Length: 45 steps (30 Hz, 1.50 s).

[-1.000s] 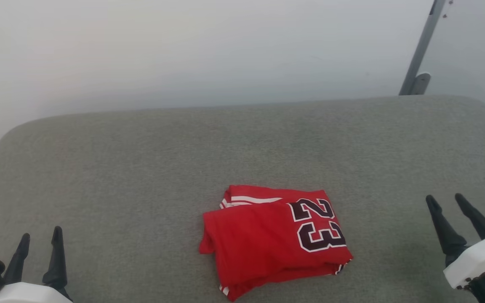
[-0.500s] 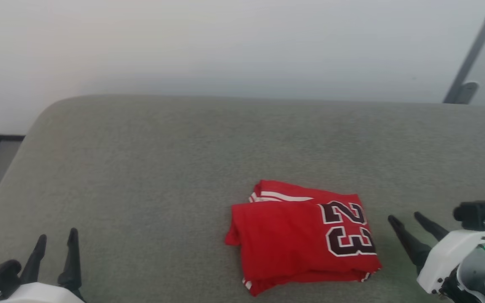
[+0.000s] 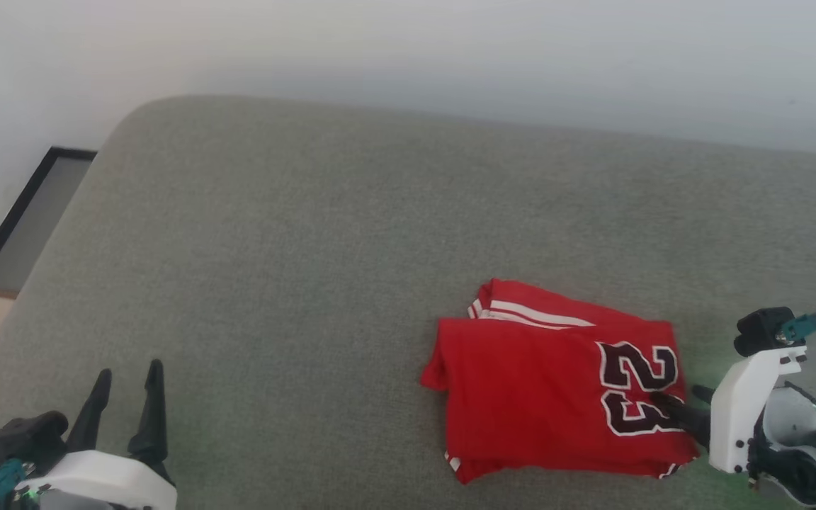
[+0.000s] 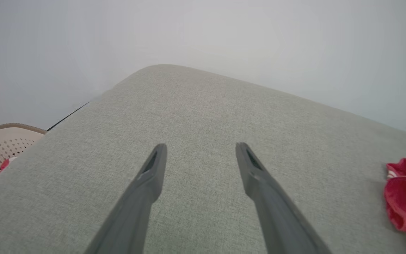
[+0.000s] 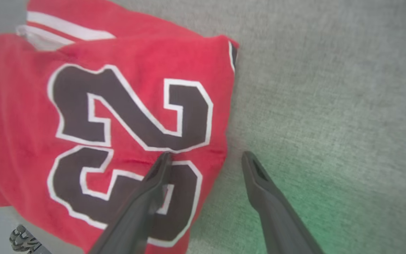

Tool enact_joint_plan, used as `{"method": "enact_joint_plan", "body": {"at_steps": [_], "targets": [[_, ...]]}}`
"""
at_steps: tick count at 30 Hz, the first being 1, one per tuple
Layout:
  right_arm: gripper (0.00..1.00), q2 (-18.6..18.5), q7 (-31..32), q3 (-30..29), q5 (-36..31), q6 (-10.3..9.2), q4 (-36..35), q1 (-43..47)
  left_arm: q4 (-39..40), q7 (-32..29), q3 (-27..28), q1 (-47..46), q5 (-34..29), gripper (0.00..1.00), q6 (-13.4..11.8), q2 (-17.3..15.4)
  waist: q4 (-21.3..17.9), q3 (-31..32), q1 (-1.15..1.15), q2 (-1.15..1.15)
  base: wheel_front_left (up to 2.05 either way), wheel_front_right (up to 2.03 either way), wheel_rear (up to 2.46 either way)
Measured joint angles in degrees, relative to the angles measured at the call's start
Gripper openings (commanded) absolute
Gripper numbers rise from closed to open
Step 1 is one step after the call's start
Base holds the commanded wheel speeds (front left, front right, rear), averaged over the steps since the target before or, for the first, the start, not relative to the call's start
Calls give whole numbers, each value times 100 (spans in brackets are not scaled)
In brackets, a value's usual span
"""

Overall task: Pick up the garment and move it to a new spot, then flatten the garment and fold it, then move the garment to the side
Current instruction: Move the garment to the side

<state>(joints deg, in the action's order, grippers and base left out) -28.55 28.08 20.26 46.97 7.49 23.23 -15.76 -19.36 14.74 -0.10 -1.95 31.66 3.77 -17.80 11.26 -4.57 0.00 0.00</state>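
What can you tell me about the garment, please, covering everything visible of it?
The garment is a red jersey of soft-looking cloth, folded into a rough rectangle and lying flat on the grey cushion. A black, white-edged 23 shows on top at its right end. White-striped trim peeks from a lower layer at the far edge. The open right gripper straddles its right edge, one finger over the 3, the other over the cushion. Contact is unclear.
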Motion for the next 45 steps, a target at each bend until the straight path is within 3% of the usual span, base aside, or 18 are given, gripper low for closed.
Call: {"method": "enact_joint_plan", "body": {"at_steps": [9,10,11,25,45], "targets": [[100,89,996,-177,-83,-1,167,-369,-154,8,-80,-274,-53,100,54,171,194,-382,0,0,0,0,0],[25,104,1048,-171,-91,-2,143,-396,-169,8,-86,-304,-68,100,62,183,205,-411,0,0,0,0,0],[0,100,1083,-167,-104,-3,110,-419,-188,9,-88,-325,-82,100,81,190,214,-437,0,0,0,0,0],[0,143,1203,-456,-200,1,-260,-604,-208,24,62,-598,-259,100,212,277,-3,-601,0,0,0,0,0],[0,-995,840,-1135,-678,0,-21,-1512,-256,25,-313,-1471,-492,100,339,356,-802,-977,0,0,0,0,0]]}}
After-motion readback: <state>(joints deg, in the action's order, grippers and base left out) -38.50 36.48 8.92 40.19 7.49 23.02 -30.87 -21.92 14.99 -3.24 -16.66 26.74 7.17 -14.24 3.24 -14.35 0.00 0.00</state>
